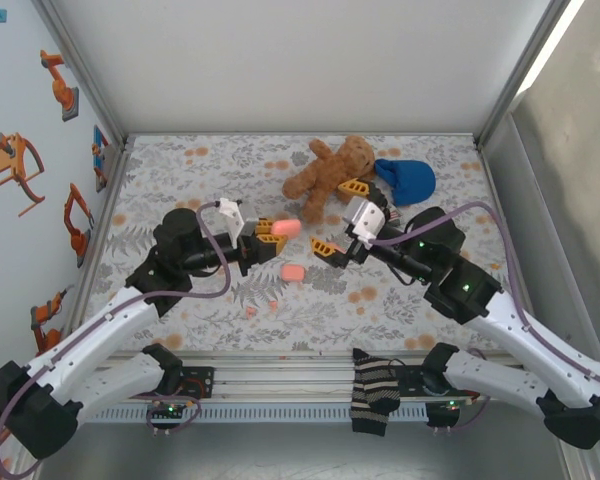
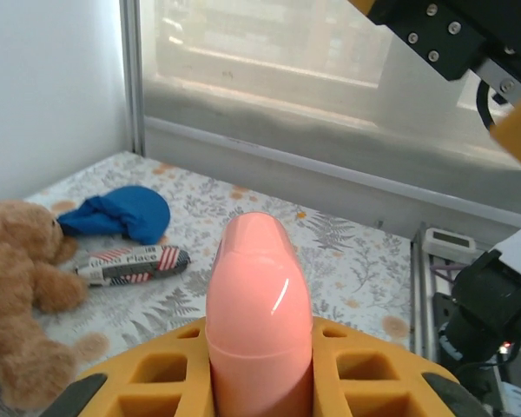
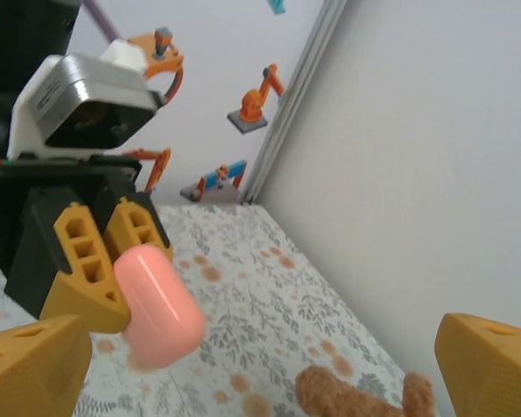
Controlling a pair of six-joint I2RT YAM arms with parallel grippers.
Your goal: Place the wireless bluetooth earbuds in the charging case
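Earbuds (image 1: 250, 311) lie at six o'clock from my left end effector (image 1: 270, 232), clamped on a pink case (image 1: 285, 228); my right end effector (image 1: 338, 217) gapes wide.

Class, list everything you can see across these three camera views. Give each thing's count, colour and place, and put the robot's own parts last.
Rounded pink plastic case: one, salmon pink, held in the left claw.
Second pink rounded case: one, pink, lying mid-table.
Tiny pink plastic nubs: at least two, pink, on the table nearer the arm bases.
Plush teddy bear: one, brown, far middle.
Blue fabric cap: one, blue, right of the bear.
Small tube with a lettered, striped label: one, red, white and black, beside the bear.
Striped sock: one, black and cream, draped over the near rail.
Robot-arm stickers: several, orange, left wall.
Floral table: one, grey-white.
Left claw: one, orange, shut on the case.
Right claw: one, orange, open.
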